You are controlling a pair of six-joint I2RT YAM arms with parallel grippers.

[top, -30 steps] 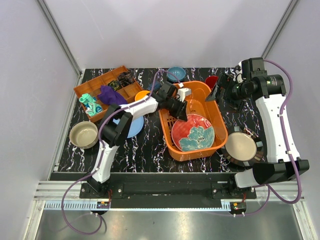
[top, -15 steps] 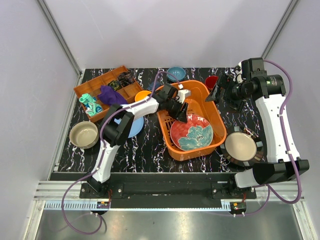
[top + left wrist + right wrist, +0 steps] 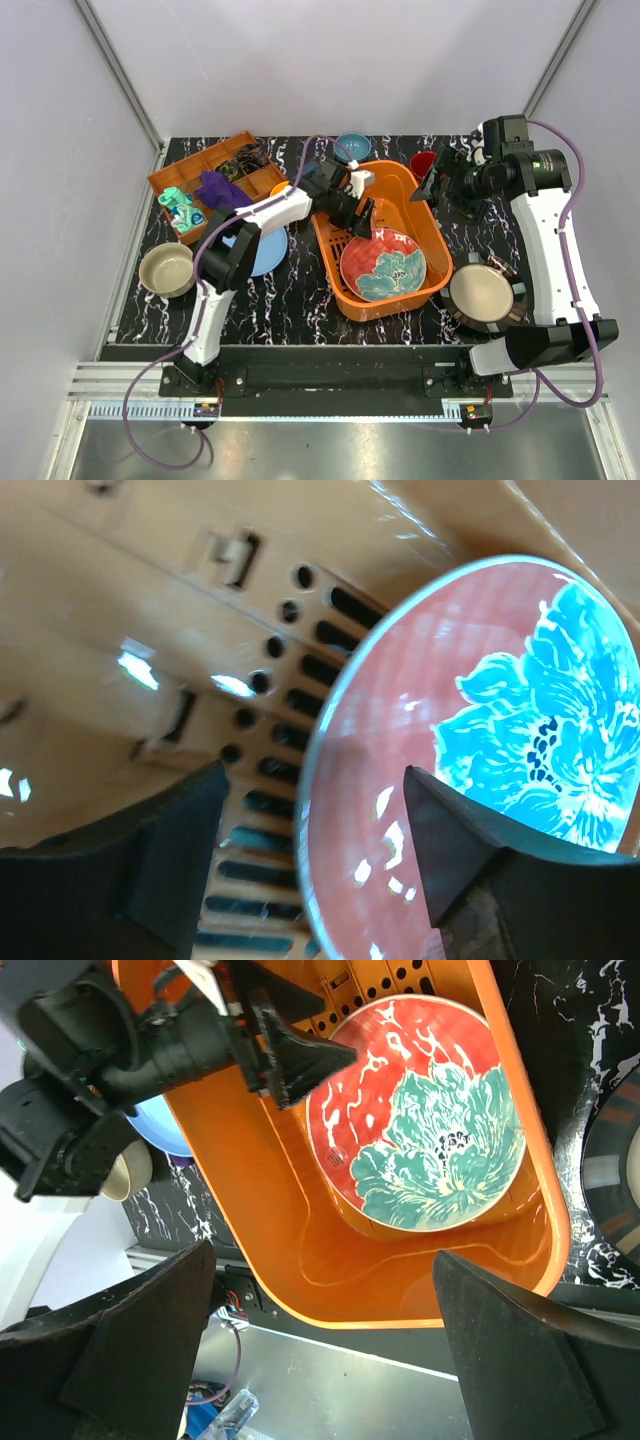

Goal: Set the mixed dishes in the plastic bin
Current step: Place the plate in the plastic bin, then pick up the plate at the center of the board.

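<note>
Left fingers (image 3: 150,870) are open most of the way and hold nothing, poised over the edge of the red-and-green plate (image 3: 385,265), which lies in the orange bin (image 3: 440,240). Right fingers (image 3: 130,1360) fully apart, empty, above the bin.

Glazed crockery: likely stiff, slick, chips easily. Pinch at the rim.

Outside on the worktop (image 3: 300,300):
- 2 plates: blue plate (image 3: 262,252), striped plate (image 3: 483,293)
- 3 bowls: beige bowl (image 3: 167,269), small blue bowl (image 3: 352,148), orange bowl (image 3: 279,187), mostly hidden
- 1 red mug (image 3: 423,163)

Black marbled table (image 3: 290,300) under plastic bin (image 3: 385,308), compartment tray (image 3: 195,158), beige bowl (image 3: 167,269)
</note>
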